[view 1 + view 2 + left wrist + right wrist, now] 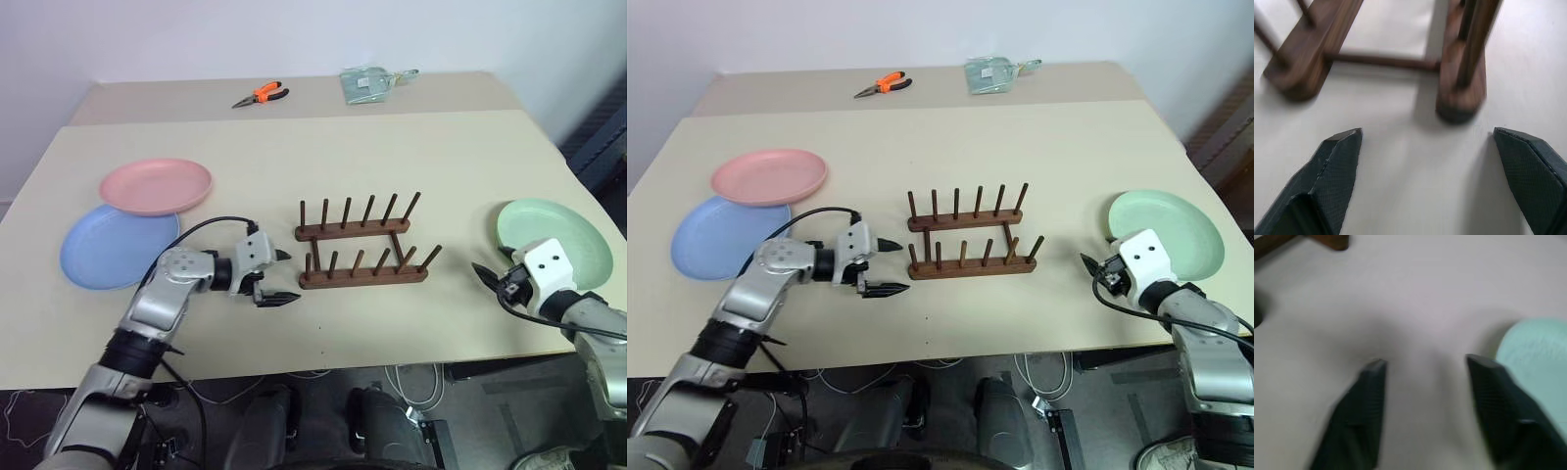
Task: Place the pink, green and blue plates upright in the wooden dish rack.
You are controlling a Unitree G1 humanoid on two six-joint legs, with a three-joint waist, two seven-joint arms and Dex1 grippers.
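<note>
The pink plate (157, 186) lies flat at the table's left, its near edge overlapping the blue plate (116, 249). Alone at the far right lies the green plate (554, 239), also flat. The wooden dish rack (362, 245) stands at mid-table with no plate between its pegs. My left gripper (292, 277) is open just left of the rack's near end, pointing at it; the rack's base (1458, 93) shows close ahead of its fingers (1337, 166). My right gripper (1425, 362) hangs open over bare table, next to the green plate's (1540, 362) left edge, nothing between its fingers.
Orange-handled pliers (260, 94) and a small greenish packet (364, 83) lie on a second table behind. The table's front edge (323, 364) runs just below both grippers, with cables hanging under it. Bare tabletop separates the rack from the plates.
</note>
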